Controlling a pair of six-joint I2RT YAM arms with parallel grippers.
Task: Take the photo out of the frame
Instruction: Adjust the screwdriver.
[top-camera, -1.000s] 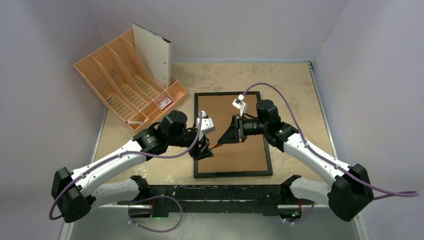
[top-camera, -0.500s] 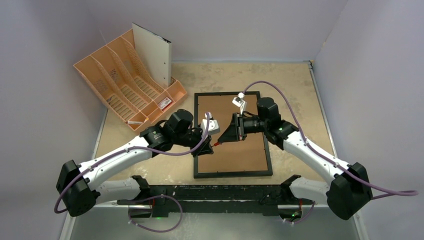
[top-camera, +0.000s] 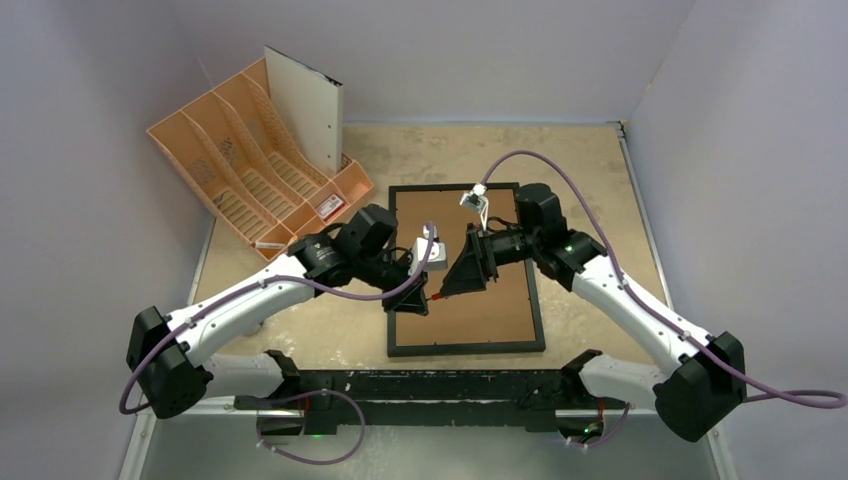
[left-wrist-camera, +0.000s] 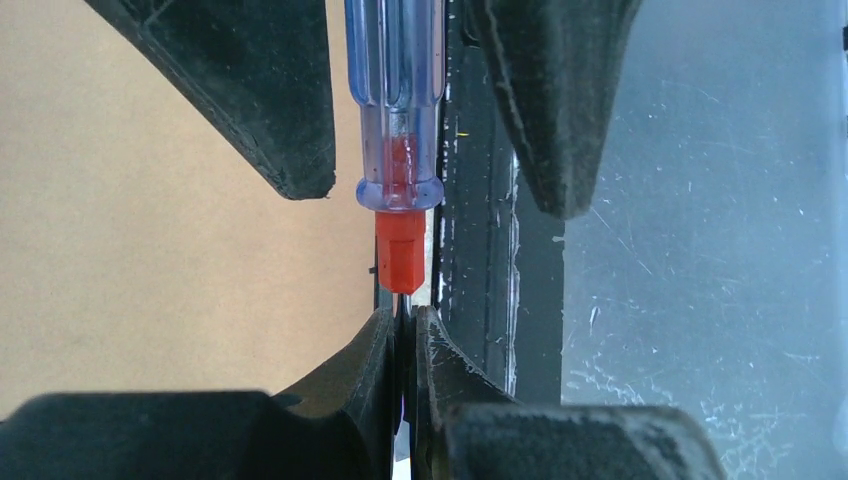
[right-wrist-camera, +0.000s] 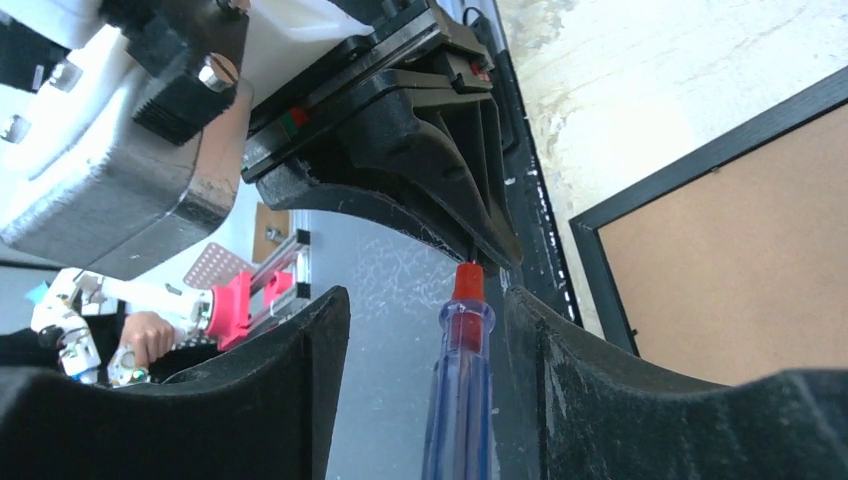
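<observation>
One mottled beige surface (top-camera: 590, 170). Flat on it near the middle, brown back up: black frame (top-camera: 490, 315). At far left, apart from frame: orange organiser (top-camera: 240, 170), white sheet (top-camera: 310, 110) upright at its far end.

Left arm (top-camera: 250, 300) and right arm (top-camera: 630, 310) bent inward over frame's left part, hands tip to tip.

Left hand (left-wrist-camera: 403, 340): clenched on thin metal shaft (left-wrist-camera: 404, 305) of screwdriver (left-wrist-camera: 395, 110), fingers (left-wrist-camera: 370, 370) pressed together just past orange-red collar (left-wrist-camera: 400, 260).

Right hand (right-wrist-camera: 425, 300): released, fingers (right-wrist-camera: 300, 380) spread either side of blue see-through handle (right-wrist-camera: 455, 400), sliver of gap on each side, no clear contact.

Brown back behind tool in left wrist view. Height of tool above frame: cannot tell.
</observation>
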